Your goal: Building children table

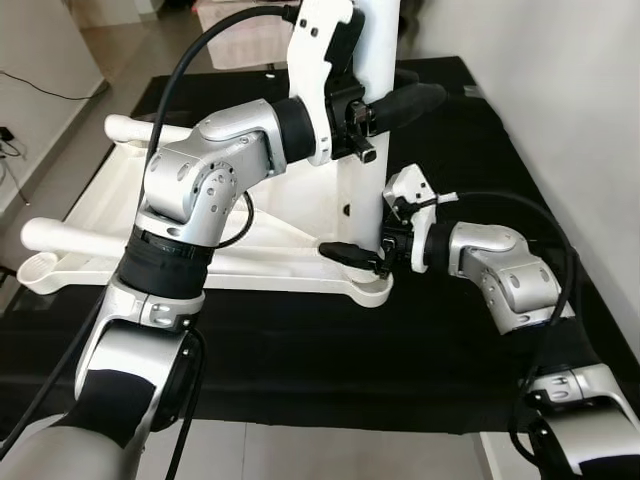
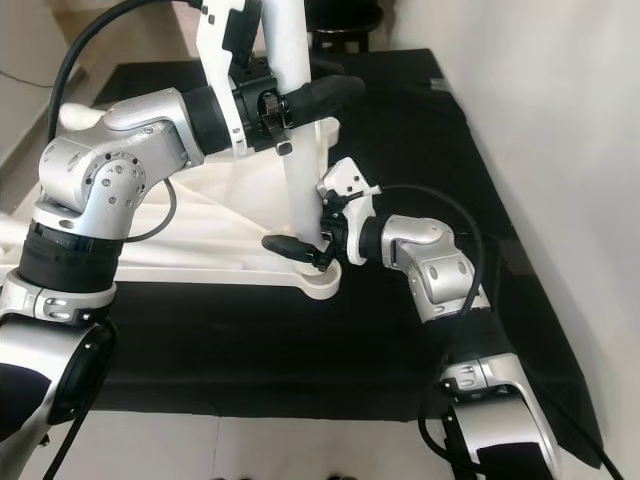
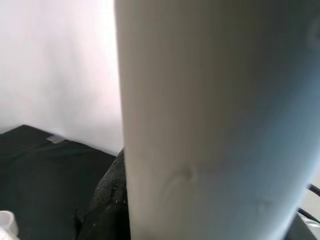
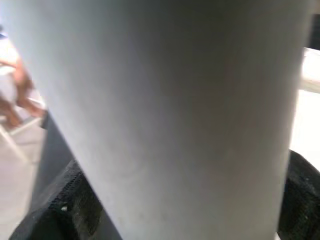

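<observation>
Two hands grip one upright white table leg (image 1: 368, 150). Left hand (image 1: 385, 108) is clamped around it high up. The leg stands at the near right corner of the overturned white tabletop (image 1: 150, 225) on a black mat (image 1: 330, 350). Right hand (image 1: 350, 255) pinches the leg's base.
</observation>
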### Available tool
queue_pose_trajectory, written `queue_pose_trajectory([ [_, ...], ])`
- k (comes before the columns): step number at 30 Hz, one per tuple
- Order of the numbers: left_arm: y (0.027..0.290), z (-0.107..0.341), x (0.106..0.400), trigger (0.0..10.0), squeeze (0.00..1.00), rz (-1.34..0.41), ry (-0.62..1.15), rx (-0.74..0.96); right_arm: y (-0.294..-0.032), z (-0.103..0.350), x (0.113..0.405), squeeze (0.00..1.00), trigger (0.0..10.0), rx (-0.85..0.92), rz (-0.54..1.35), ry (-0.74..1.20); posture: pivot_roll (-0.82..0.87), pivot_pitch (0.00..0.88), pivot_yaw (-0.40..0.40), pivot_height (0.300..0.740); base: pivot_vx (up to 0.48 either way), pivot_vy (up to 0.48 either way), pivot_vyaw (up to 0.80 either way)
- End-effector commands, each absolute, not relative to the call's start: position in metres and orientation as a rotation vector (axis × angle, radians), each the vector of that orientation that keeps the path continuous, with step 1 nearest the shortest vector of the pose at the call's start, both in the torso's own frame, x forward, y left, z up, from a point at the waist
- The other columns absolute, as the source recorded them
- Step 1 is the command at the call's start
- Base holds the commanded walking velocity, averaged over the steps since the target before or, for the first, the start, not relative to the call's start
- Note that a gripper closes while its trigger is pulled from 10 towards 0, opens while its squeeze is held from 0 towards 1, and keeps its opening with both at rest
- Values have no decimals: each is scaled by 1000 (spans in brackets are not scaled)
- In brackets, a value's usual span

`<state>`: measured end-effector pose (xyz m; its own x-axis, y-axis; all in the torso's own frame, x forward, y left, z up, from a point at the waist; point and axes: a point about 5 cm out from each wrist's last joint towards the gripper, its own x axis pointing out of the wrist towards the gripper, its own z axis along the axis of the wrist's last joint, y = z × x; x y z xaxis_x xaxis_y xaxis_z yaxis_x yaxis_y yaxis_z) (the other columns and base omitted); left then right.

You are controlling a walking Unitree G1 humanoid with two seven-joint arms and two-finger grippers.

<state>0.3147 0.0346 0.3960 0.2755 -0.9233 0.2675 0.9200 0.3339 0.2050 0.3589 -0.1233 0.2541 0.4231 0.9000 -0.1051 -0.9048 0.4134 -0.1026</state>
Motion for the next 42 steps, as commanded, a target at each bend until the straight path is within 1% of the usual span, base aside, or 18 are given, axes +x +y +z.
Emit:
queue_pose_trajectory([
  [1,-40,400,257,0,0,-1712,-365,-7,-71,265,353,0,0,-161,1307,17,-29,127,28,740,0,0,0],
  [9,-56,408,245,0,0,-1750,-378,2,-66,267,354,0,0,-114,1347,18,-30,126,29,740,0,0,0],
  [12,-70,419,231,0,0,-1797,-386,-23,-63,276,352,0,0,-47,1404,-21,-40,121,34,740,0,0,0],
  [16,-78,427,220,0,0,-1841,-385,-37,-60,279,349,0,0,-15,1448,-38,-43,118,34,740,0,0,0],
  [18,-76,426,223,0,0,-1846,-379,-42,-58,279,348,0,0,-9,1463,-40,-44,114,34,740,0,0,0],
  [19,-76,427,223,1647,0,-1834,-381,-44,-56,278,347,0,0,-1,1459,-49,-41,112,33,740,0,0,0],
  [21,-76,427,223,1647,0,-1834,-381,-44,-56,278,347,0,0,-1,1459,-49,-41,112,33,740,0,0,0],
  [22,-75,429,225,10000,522,-1796,-391,-57,-55,278,348,0,0,5,1433,-65,-41,113,35,740,0,0,0],
  [23,-75,429,225,10000,522,-1796,-391,-57,-55,278,348,0,0,5,1433,-65,-41,113,35,740,0,0,0],
  [24,-68,437,228,10000,1000,-1741,-411,-91,-59,279,349,0,0,4,1373,-90,-39,116,37,740,0,0,0],
  [26,-61,445,231,10000,1000,-1682,-436,-125,-63,279,351,0,0,2,1318,-108,-39,116,37,740,0,0,0],
  [28,-41,459,238,10000,1000,-1541,-491,-187,-82,279,357,0,0,-2,1192,-133,-41,125,38,740,0,0,0],
  [29,-41,459,238,10000,1000,-1541,-491,-187,-82,279,357,0,0,-2,1192,-133,-41,125,38,740,0,0,0],
  [30,-29,466,247,10000,1000,-1419,-521,-230,-103,279,360,0,0,-13,1067,-152,-42,135,36,740,0,0,0],
  [31,-29,466,247,10000,1000,-1419,-521,-230,-103,279,360,0,0,-13,1067,-152,-42,135,36,740,0,0,0],
  [34,-13,472,268,10000,1000,-1247,-528,-246,-129,277,360,0,0,-59,936,-153,-49,150,33,740,0,0,0],
  [38,-8,473,275,10000,1000,-1192,-524,-254,-137,276,359,0,0,-74,897,-152,-50,156,30,740,0,0,0],
  [42,13,468,300,10000,1000,-1017,-483,-290,-161,273,354,0,0,-80,800,-148,-52,176,22,740,0,0,0],
])
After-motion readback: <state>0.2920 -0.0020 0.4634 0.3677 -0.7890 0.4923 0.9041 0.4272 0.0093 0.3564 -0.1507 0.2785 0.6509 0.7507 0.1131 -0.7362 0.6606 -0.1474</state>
